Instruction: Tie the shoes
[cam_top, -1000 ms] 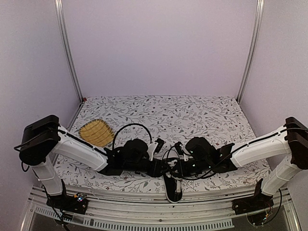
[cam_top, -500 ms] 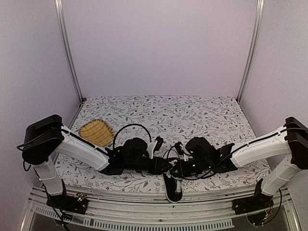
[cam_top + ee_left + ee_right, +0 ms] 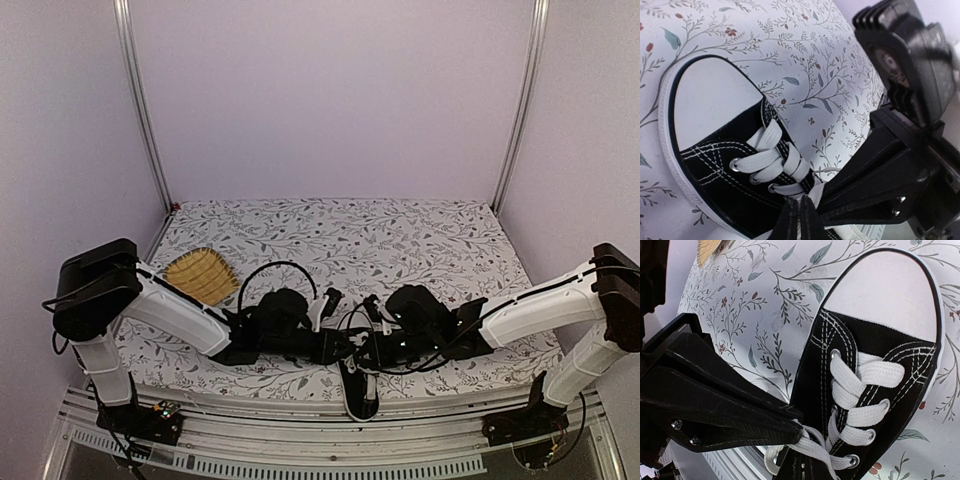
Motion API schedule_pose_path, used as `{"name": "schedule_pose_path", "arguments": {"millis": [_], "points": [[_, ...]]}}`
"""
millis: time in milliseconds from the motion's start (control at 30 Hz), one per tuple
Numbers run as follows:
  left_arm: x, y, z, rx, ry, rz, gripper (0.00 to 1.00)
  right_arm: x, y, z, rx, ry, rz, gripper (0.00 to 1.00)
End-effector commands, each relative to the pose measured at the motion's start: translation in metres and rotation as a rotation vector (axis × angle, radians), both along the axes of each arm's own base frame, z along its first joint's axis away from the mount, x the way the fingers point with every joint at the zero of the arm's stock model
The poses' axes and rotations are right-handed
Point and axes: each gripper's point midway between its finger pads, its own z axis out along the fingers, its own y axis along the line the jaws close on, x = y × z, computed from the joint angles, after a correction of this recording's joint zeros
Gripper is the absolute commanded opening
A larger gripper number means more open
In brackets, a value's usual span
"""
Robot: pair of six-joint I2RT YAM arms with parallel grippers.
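- Shoe at tabletop's near edge, between both arms.
- Left end effector and right end effector each clamped on lace, tips nearly touching.
- Mat far left, well apart.

**Fig. 1.** Small black low-top canvas sneaker (white rubber toe cap, white sole edge) standing upright on its sole at the near edge of my floral-print table cover. Flat white laces cross between metal eyelets, with the ends untied.
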Motion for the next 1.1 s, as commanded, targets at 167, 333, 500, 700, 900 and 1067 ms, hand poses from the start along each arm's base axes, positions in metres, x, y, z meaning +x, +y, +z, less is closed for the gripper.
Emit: {"name": "schedule_pose_path", "arguments": {"millis": [167,333,500,700,900,1067], "points": [[0.005,-0.001,0.01,-0.057,0.001,0.008,0.0,0.002,-0.01,0.013,-0.005,-0.048,-0.011,0.13],[0.005,0.0,0.011,-0.058,0.0,0.013,0.0,0.0,-0.02,0.036,0.018,-0.11,0.004,0.32],[0.005,0.001,0.013,-0.065,0.007,0.02,0.0,-0.007,-0.027,0.059,0.053,-0.19,0.04,0.46],[0.005,-0.001,0.015,-0.069,0.009,0.012,0.0,-0.016,-0.016,0.059,-0.07,-0.266,0.092,0.5],[0.004,0.0,0.012,-0.06,0.016,0.013,0.0,-0.03,0.009,0.044,-0.238,-0.332,0.152,0.49],[0.004,0.0,0.012,-0.058,0.017,0.01,0.0,-0.03,0.017,0.021,-0.398,-0.365,0.164,0.47]]}}
